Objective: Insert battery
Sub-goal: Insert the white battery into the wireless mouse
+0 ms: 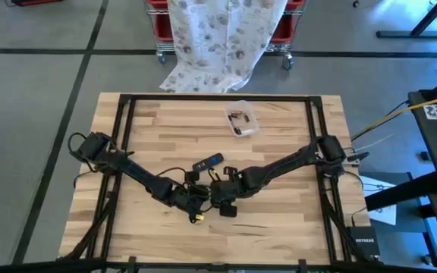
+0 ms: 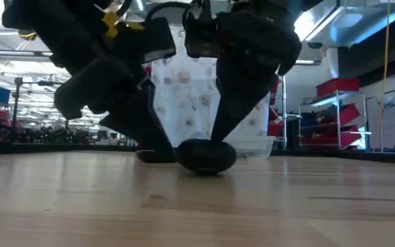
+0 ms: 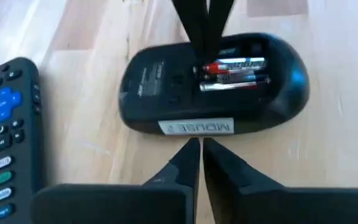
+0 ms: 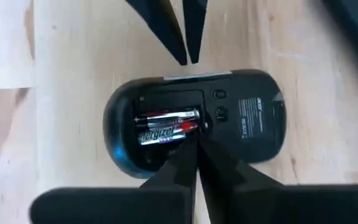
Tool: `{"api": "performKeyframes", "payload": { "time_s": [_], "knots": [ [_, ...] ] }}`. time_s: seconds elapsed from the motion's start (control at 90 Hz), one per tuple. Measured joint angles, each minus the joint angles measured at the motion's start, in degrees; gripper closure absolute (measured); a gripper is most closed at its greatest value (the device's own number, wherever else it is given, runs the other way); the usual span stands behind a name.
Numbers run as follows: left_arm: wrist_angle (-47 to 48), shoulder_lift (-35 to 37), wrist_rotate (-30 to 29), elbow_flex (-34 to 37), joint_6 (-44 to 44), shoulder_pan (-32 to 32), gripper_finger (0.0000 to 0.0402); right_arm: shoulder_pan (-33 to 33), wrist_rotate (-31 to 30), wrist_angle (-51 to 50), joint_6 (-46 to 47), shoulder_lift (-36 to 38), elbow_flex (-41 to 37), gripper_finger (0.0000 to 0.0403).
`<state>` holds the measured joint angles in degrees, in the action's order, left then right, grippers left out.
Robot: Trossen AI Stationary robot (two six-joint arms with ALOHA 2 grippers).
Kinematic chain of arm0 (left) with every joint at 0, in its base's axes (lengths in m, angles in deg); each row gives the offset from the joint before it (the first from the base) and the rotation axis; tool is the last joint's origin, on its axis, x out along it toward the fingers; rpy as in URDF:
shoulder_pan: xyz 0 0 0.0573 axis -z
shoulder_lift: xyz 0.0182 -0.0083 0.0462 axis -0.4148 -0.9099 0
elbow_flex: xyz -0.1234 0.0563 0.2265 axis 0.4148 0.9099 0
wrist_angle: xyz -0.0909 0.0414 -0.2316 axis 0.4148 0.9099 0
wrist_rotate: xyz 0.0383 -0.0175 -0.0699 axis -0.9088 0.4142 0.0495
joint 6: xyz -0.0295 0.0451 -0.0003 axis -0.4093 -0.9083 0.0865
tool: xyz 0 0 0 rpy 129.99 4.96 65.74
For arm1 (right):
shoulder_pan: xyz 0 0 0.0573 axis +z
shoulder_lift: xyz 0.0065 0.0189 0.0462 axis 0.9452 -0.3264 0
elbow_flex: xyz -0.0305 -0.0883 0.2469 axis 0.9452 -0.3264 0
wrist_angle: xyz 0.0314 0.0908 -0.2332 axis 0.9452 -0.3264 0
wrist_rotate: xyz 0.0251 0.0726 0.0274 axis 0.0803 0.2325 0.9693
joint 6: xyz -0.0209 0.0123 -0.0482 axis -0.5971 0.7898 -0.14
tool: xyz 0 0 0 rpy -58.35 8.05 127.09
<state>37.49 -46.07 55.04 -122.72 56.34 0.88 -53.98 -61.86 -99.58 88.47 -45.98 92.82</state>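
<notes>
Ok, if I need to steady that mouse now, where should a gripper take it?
Grip the mouse across its narrow width, on the solid half away from the open battery bay, coming straight down. It lies belly-up, flat, and its long sides are parallel there. Both batteries stay clear.

The mouse (image 3: pixel 210 87) is black, lying underside up, with a white label strip along its edge. In its open bay the two batteries (image 3: pixel 235 73) are silver and black with red ends; the right wrist view shows white lettering on a black band. At nine o'clock from the mouse in the left wrist view lies a black remote (image 3: pixel 8 143) with a blue pad and small coloured buttons, green and perhaps red. The table (image 1: pixel 279 220) is pale striped wood with a black frame. Both grippers (image 3: pixel 196 152) (image 4: pixel 191 152) are black. At twelve o'clock beyond the table hangs a white cloth (image 1: pixel 222 38) with a brownish speckled print, red bins behind it.
</notes>
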Motion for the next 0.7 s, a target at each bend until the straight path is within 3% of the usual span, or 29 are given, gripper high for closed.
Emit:
{"api": "performKeyframes", "payload": {
  "time_s": [0.244, 0.478, 0.7],
  "knots": [
    [-4.47, 0.0, 0.48, 0.0, -0.09, 1.9, 0.0399, 0.04, -3.38, -0.05, -2.38, 0.55, -0.02, 0.0403],
    [-5.44, 0.04, -1.87, -0.24, -0.35, 3.17, 0.0399, 2.2, -2.93, -0.24, -8.03, 1.86, -0.07, 0.0403],
    [-5.79, 0.92, -7.57, -0.89, -1.18, 2.48, 0.0399, 7.79, 3.17, 3.03, -9.64, 2.71, -0.79, 0.0403]
  ]
}}
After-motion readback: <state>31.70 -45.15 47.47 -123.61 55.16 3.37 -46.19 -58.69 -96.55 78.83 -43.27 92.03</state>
